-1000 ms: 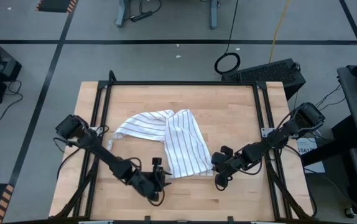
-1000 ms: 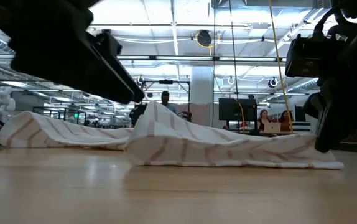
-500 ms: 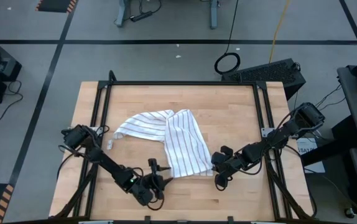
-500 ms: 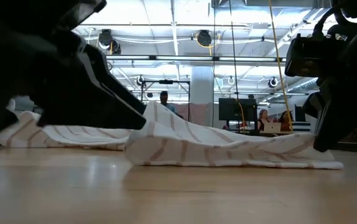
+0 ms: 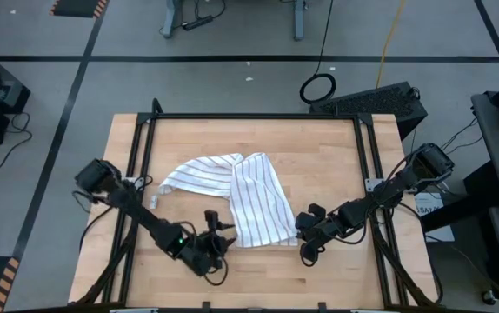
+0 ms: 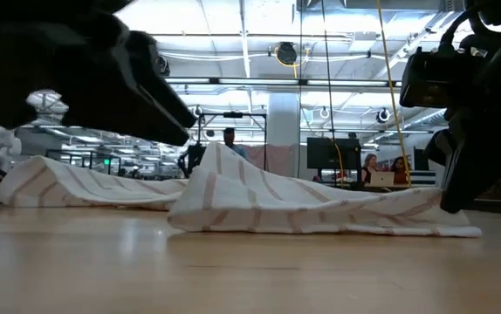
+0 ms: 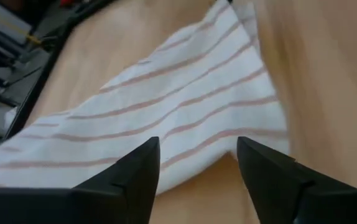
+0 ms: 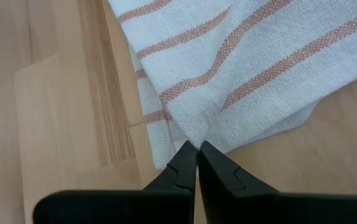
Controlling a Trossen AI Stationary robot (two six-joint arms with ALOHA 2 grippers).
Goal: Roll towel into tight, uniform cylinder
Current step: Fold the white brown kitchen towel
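One striped towel (image 5: 236, 196) crumpled on wooden table (image 5: 319, 148), grey floor (image 5: 232, 78) around

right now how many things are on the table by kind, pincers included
towel: 1
pincers: 2, left pincer open at the towel's near corner, right pincer shut on the towel's edge
total: 3

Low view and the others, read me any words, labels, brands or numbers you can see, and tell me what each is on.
None can be read.
The towel carries only stripes, no label.
Screens in the room behind the table are too small to read.
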